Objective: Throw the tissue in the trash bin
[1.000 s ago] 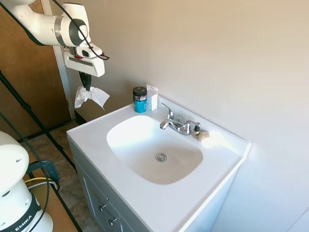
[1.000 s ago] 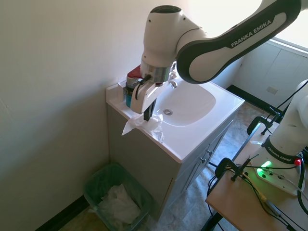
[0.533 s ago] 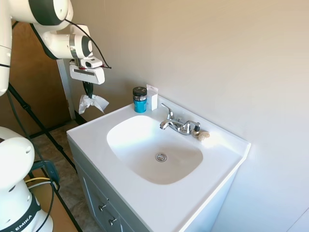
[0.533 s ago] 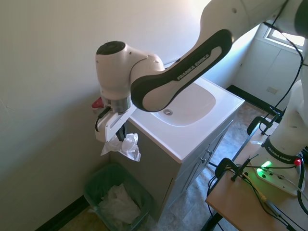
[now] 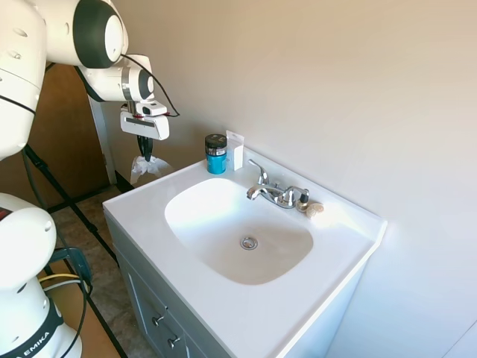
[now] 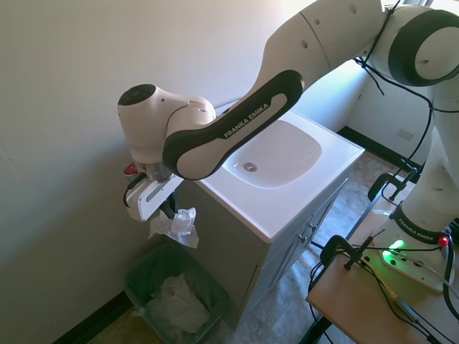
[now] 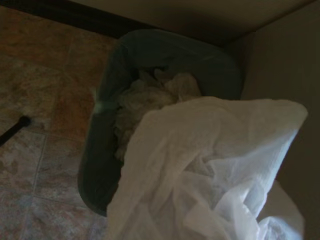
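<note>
A: What is the gripper (image 6: 170, 210) holding?

B: It is pinching the tissue (image 6: 176, 226) by its top. The tissue is hanging down in the air, off the side of the counter (image 6: 287, 188).

A: How is the tissue looking?

B: It is white, thin and all scrunched up, with lots of soft folds. In the wrist view the tissue (image 7: 210, 175) is filling much of the picture, and its edges are looking wrinkly.

A: Where is the trash bin (image 6: 140, 281)?

B: It is sitting on the floor by the wall, right under the tissue. It is dark green, and more crumpled white paper (image 6: 174, 304) is lying inside it.

A: Is the tissue touching the bin?

B: No, it is hanging above it, apart from it.

A: What is sitting on the counter?

B: A blue jar with a black lid (image 5: 216, 154) is standing near the faucet (image 5: 272, 192).
</note>
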